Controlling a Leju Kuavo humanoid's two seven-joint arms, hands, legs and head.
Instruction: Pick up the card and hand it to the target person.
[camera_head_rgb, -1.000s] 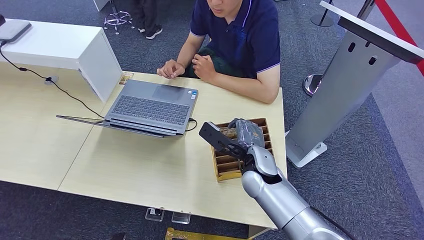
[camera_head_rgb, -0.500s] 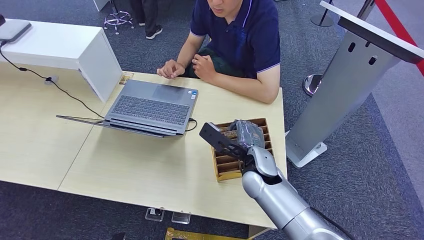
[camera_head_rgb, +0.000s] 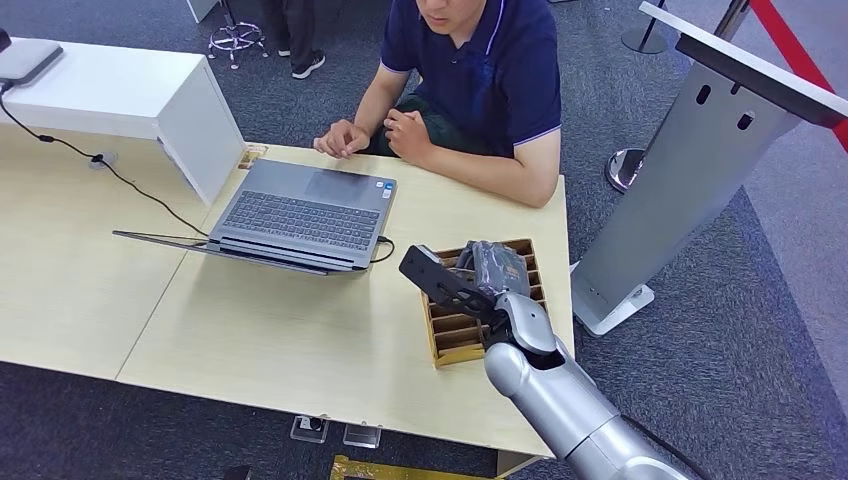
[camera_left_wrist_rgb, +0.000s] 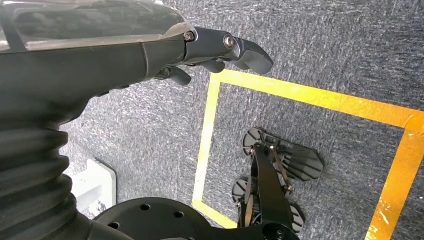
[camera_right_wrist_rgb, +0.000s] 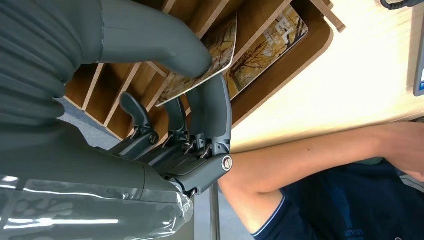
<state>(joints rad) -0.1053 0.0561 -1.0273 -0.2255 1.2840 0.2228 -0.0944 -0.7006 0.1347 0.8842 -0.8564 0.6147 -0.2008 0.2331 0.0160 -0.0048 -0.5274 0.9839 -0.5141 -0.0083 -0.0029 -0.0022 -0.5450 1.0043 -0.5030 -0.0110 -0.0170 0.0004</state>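
Note:
A card (camera_right_wrist_rgb: 210, 62) printed with an autumn-tree picture is pinched between the thumb and fingers of my right hand (camera_right_wrist_rgb: 197, 95), just above the slotted wooden card box (camera_right_wrist_rgb: 300, 60). A second similar card (camera_right_wrist_rgb: 267, 45) stands in the box's end slot. In the head view my right hand (camera_head_rgb: 495, 270) hovers over the box (camera_head_rgb: 450, 340) near the table's right edge. The target person (camera_head_rgb: 480, 70), in a dark blue polo shirt, sits across the table with forearms resting on it. My left hand (camera_left_wrist_rgb: 220, 50) hangs over the carpet, holding nothing, fingers loosely extended.
An open grey laptop (camera_head_rgb: 300, 215) lies flat left of the box, with a white box (camera_head_rgb: 120, 95) and a black cable (camera_head_rgb: 120, 180) further left. A grey stand (camera_head_rgb: 690, 170) rises right of the table (camera_head_rgb: 300, 340). Yellow floor tape (camera_left_wrist_rgb: 310, 95) marks the carpet.
My right hand has stayed almost in place over the box with the card; the person has not moved.

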